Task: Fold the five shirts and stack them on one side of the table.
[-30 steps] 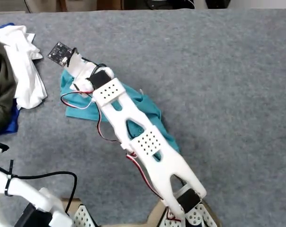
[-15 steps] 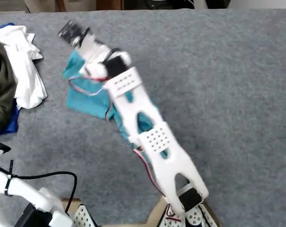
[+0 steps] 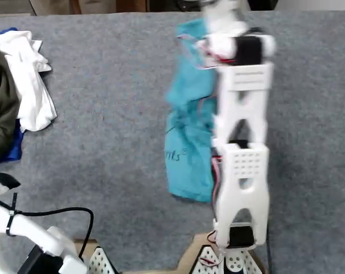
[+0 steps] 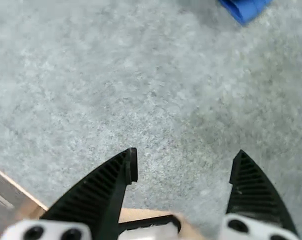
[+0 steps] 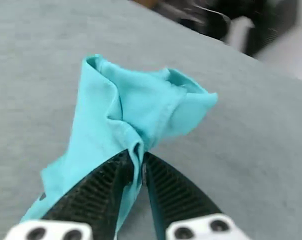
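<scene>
Right claw [image 5: 139, 156] clamped on crumpled teal cotton shirt [image 3: 188, 137]. We see it hanging over grey felt desk [image 3: 315, 114], well apart from white/green/blue shirt pile [image 3: 18, 91]. Left claw [image 4: 186, 152] wide open, empty, near that pile.

Spread claw [image 4: 183, 162] above grey table [image 4: 116, 75]

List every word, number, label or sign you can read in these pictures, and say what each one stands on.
Dark print on the teal shirt, low on the hanging cloth in the high view: only "nts" can be read.
Pile of shirts at the table's edge: no print can be made out.
No other text here is legible enough to quote.
</scene>
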Available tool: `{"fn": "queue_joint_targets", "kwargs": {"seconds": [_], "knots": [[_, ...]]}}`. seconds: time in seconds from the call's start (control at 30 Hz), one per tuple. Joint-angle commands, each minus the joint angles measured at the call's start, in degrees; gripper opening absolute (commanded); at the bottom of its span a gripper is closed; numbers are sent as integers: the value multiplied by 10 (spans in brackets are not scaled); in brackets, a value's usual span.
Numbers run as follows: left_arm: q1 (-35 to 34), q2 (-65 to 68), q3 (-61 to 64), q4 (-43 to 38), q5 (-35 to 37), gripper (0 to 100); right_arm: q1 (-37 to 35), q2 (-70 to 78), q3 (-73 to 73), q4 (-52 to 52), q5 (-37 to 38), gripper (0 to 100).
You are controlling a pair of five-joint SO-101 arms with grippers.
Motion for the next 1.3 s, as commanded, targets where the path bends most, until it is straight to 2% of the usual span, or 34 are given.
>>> {"fn": "queue_joint_targets", "kwargs": {"seconds": [0.0,0.13,0.33,0.5,0.6,0.7,0.87,1.07,1.27], "knots": [[62,-18,-8,45,-58,304,86,-65,-25,10,44,5],[186,-18,-8,107,-82,303,171,-90,-24,11,81,5],[432,-18,-7,135,-76,303,292,-96,-22,11,125,5],[656,-18,-27,133,-22,303,367,-99,63,11,184,5],[782,-18,-57,103,11,303,401,-99,119,11,217,5],[882,-15,-69,34,54,303,428,-99,157,11,240,5],[978,-12,-23,-171,139,303,463,-98,201,11,260,5],[1033,-1,94,-427,249,286,497,-96,249,10,283,5],[1051,97,136,-618,276,224,504,-96,294,9,287,5]]}}
